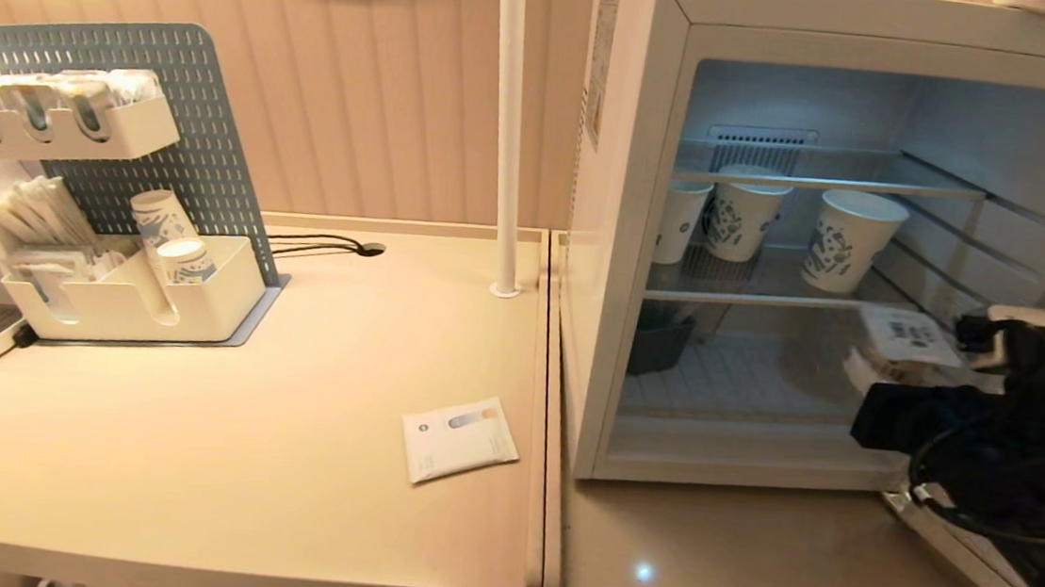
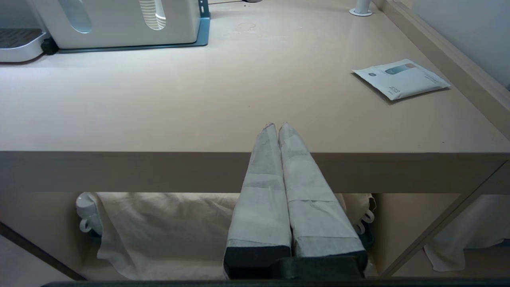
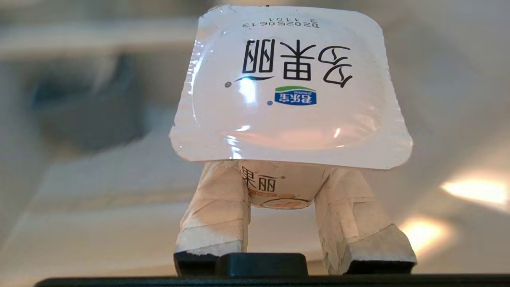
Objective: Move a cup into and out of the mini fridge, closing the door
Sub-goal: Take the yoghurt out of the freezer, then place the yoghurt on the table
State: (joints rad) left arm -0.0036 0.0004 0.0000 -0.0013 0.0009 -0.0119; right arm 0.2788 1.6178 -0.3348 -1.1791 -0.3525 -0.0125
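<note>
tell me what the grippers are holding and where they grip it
The right gripper holds the cup by its body, one finger on each side under the lid. The left gripper is shut and holds nothing.

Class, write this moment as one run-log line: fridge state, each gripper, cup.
mini fridge: open | right gripper: shut on cup, at the fridge's bottom compartment | left gripper: shut, parked at table edge
</note>
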